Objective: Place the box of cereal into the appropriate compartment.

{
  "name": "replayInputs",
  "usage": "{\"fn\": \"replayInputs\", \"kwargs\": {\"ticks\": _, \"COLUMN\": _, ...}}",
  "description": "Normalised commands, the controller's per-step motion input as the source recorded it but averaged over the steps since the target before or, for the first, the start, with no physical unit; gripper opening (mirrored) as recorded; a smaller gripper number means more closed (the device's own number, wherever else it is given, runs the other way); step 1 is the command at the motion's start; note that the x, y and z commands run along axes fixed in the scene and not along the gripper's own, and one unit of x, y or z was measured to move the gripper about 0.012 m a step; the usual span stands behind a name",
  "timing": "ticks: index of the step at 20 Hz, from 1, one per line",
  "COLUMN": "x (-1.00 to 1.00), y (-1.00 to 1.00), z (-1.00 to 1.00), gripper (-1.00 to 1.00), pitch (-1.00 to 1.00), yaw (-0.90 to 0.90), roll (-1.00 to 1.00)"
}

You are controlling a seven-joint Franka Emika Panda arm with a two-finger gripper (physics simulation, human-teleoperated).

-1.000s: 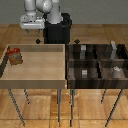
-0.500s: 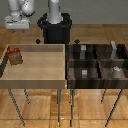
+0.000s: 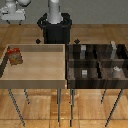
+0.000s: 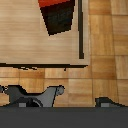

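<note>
Cereal box (image 3: 15,56) stands upright inside the light wooden tray (image 3: 35,75), tucked into the tray's far corner on the exterior view's left, close to both walls there. I see its red-orange top and dark side from the wrist view (image 4: 60,15), sitting on the pale tray floor near the tray's wall. My gripper (image 3: 12,12) hangs high above and beyond that same corner, well clear of the box. Its fingers are apart; the wrist view shows their tips wide of each other at its bottom edge. Beside the tray on the exterior view's right sits the dark compartment organiser (image 3: 95,65), holding several small grey blocks (image 3: 85,73).
</note>
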Motion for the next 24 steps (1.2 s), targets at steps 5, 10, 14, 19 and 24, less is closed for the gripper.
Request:
{"fn": "replayInputs", "kwargs": {"ticks": 5, "x": 0.8, "y": 0.0, "z": 0.0, "gripper": 1.0, "pitch": 0.0, "yaw": 0.0, "roll": 0.0}}
{"fn": "replayInputs", "kwargs": {"ticks": 10, "x": 1.0, "y": 0.0, "z": 0.0, "gripper": 1.0, "pitch": 0.0, "yaw": 0.0, "roll": 0.0}}
{"fn": "replayInputs", "kwargs": {"ticks": 14, "x": 0.75, "y": 0.0, "z": 0.0, "gripper": 1.0, "pitch": 0.0, "yaw": -0.04, "roll": 0.0}}
{"fn": "replayInputs", "kwargs": {"ticks": 19, "x": 0.0, "y": 0.0, "z": 0.0, "gripper": 1.0, "pitch": 0.0, "yaw": -0.5, "roll": 0.0}}
{"fn": "replayInputs", "kwargs": {"ticks": 24, "x": 0.0, "y": 0.0, "z": 0.0, "gripper": 1.0, "pitch": 0.0, "yaw": -0.12, "roll": 0.0}}
